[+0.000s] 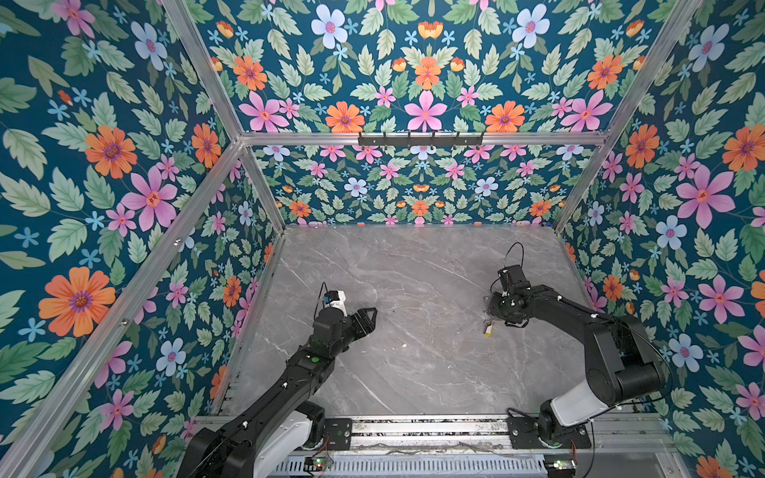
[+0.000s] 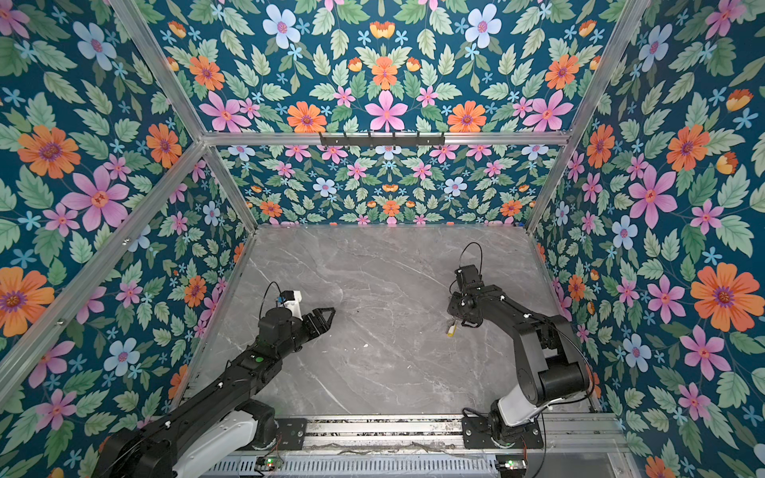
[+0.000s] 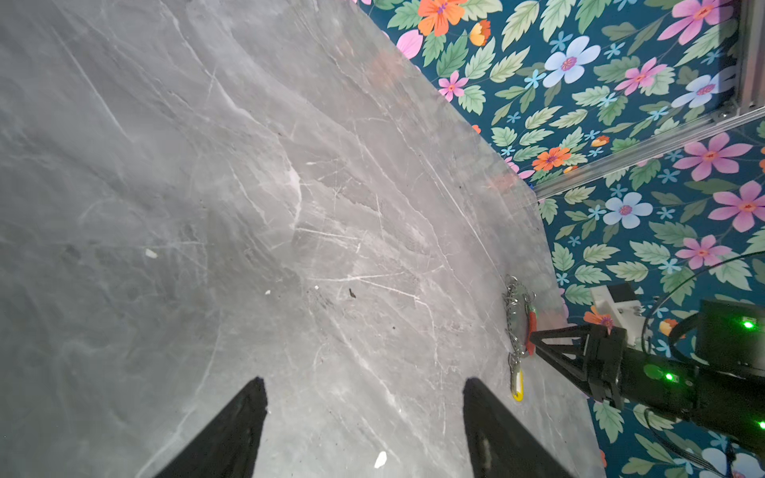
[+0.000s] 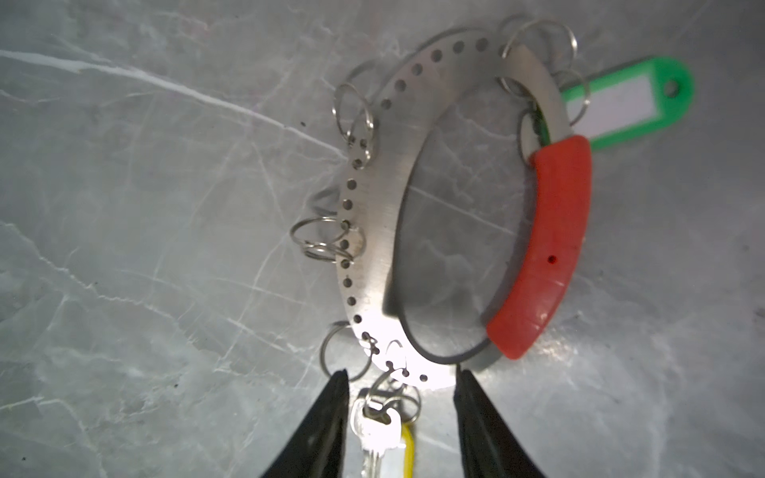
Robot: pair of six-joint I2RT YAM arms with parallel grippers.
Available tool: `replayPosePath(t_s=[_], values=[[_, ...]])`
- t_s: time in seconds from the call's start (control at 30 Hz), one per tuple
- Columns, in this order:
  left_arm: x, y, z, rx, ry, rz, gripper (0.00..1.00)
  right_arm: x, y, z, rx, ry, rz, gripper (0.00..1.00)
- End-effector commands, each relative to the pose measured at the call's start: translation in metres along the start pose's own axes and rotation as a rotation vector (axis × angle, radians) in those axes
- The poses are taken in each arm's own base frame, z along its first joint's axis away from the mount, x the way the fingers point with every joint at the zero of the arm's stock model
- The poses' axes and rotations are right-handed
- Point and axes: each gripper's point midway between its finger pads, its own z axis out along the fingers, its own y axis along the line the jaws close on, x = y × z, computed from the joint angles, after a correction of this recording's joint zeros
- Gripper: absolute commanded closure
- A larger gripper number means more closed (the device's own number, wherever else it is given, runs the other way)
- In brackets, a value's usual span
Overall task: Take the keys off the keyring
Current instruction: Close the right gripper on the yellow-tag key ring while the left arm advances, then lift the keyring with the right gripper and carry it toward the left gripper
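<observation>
Now our right fingers straddle, unclamped, the yellow-tagged key on the keyring, which lies on the counter at right. Our left fingers gape empty. It looks light, stiff and slippery, so we'd pinch the red segment, not the loops.

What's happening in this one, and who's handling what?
Two robot arms work over a grey marble table. The keyring, a big metal ring with a red segment, lies on the table. The right gripper is down at its rim, jaws apart on either side of the key with the yellow tag, not closed on it. The green tag lies at the ring's far side. The left gripper hangs open and empty, away from the ring.
</observation>
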Motion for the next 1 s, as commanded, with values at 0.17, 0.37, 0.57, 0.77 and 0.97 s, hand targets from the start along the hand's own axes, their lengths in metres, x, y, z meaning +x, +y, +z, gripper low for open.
replayPosePath(t_s=[0.17, 0.37, 0.57, 0.77, 0.97], values=[[0.006, -0.005, 0.008, 0.033, 0.033, -0.004, 0.23, 0.009, 0.009, 0.002, 0.009, 0.014, 0.01, 0.63], [0.01, -0.004, 0.01, 0.031, 0.051, -0.01, 0.23, 0.013, 0.007, 0.005, 0.039, 0.018, 0.011, 0.69], [0.01, -0.005, 0.009, 0.033, 0.051, -0.008, 0.23, 0.016, 0.004, 0.007, 0.052, 0.019, 0.011, 0.72], [0.009, -0.007, 0.007, 0.037, 0.05, 0.002, 0.23, 0.016, 0.003, 0.005, 0.061, 0.012, 0.004, 0.74], [0.007, -0.008, 0.005, 0.034, 0.045, 0.008, 0.23, 0.016, 0.002, 0.006, 0.068, 0.01, -0.002, 0.77]])
